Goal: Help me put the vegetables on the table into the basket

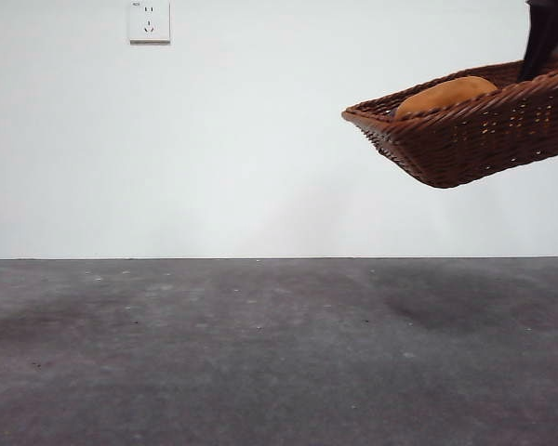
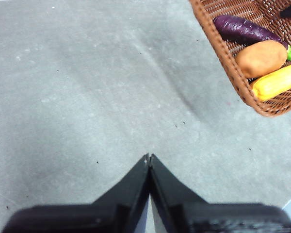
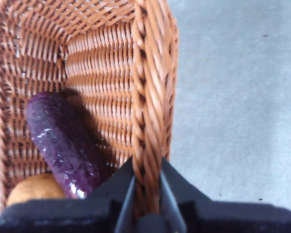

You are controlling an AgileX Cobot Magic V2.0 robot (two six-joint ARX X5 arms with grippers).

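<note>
Front view: the basket (image 1: 474, 130) hangs in the air, tilted, well clear of the counter (image 1: 260, 353), w/ a dark arm coming down at its far upper end. Only the potato (image 1: 444, 96) shows over the rim from this low angle; a wall socket (image 1: 149, 20) sits on the wall behind.

Left wrist view: the left end effector (image 2: 149, 158) is pinched closed on nothing, over bare counter, w/ the basket off to one side ahead of it, well apart. Inside lie the eggplant (image 2: 242, 29), potato and yellow squash (image 2: 276, 81), side by side & touching. So all three veg are in; the task looks about done.

Right wrist view: the right end effector (image 3: 146, 179) is clamped on the braided rim, one jaw inside, one outside, which is why the basket tips, held from one edge only. Eggplant lies just beside the inner jaw, potato prob. touching it, though it's cut off at the edge.
</note>
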